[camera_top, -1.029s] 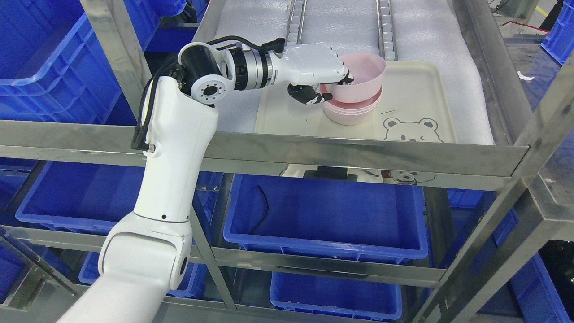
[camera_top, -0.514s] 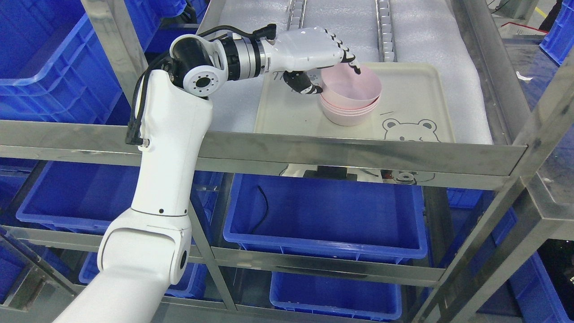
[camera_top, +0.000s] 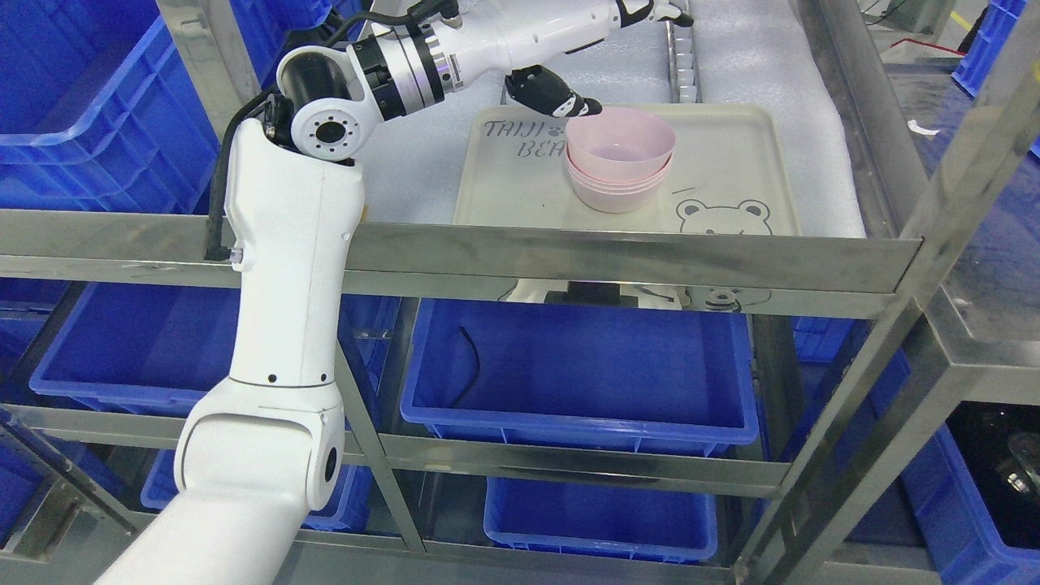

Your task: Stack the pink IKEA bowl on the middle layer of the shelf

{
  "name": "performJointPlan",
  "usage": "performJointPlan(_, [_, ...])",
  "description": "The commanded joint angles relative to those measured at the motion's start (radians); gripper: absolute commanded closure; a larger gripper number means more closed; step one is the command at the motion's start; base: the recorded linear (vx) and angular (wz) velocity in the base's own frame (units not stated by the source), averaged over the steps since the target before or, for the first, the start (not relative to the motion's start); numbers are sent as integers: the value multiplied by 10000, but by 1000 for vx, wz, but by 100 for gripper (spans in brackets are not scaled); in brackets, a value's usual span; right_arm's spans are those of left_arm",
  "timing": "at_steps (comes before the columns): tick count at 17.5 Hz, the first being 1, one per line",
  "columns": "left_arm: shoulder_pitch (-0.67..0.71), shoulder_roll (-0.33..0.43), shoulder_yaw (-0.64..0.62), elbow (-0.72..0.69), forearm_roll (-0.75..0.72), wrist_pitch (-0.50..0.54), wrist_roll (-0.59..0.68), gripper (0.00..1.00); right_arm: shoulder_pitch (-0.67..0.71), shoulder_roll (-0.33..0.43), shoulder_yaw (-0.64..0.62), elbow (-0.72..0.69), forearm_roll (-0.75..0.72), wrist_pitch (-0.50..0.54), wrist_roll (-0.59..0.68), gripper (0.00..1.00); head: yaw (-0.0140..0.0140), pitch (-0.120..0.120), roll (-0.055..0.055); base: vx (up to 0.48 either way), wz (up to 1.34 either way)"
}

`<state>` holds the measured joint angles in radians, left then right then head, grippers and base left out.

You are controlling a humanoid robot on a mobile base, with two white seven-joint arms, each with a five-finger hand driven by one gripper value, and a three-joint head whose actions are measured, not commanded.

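You have the pink bowl (camera_top: 621, 143) sitting nested on top of the stack of pink bowls (camera_top: 619, 188), upright, on the cream tray (camera_top: 731, 154) on the shelf level. Nothing touches its rim; only the outer lips of the bowls beneath show, so you cannot count them with certainty. The tray's front edge is hidden behind the steel front rail (camera_top: 569, 256), and the bear drawing (camera_top: 723, 218) is cut off by that rail too. Lettering at the tray's back left corner is partly covered by the bowls.

Your left hand (camera_top: 593, 32) is raised above and behind the bowl, apart from it, holding nothing; its fingers run out past the top edge of the picture, so you see only a fingertip at that edge and the thumb hanging down just beside the bowl's left rim, and the spread of the rest is hard to judge. It looks loose and unclenched.

To the right of the stack the tray lies bare up to its raised lip, and white foam padding (camera_top: 772, 89) runs beyond. Blue bins (camera_top: 569, 382) fill the level below. The right arm does not show.
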<state>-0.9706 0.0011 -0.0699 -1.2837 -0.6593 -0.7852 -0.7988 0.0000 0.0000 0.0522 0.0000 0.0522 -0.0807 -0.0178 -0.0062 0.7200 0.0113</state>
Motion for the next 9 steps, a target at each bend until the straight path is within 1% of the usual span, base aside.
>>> performJointPlan(1, [1785, 164, -2149, -2026, 994, -2, 149, 14, 31, -175, 0, -174, 0, -6, -6, 0, 0, 0, 0, -96, -175])
performJointPlan(3, [2920, 164, -2888, -2179, 994, -2, 271, 14, 31, -175, 0, -174, 0, -6, -6, 0, 0, 0, 0, -91, -172])
performJointPlan(5, [4267, 164, -3227, -2562, 994, -2, 471, 12, 31, -175, 0, -174, 0, -6, -6, 0, 0, 0, 0, -100, -141])
performJointPlan(9, [7031, 164, -2815, -2748, 1009, -2, 487, 12, 31, -175, 0, -174, 0, -6, -6, 0, 0, 0, 0, -138, 50])
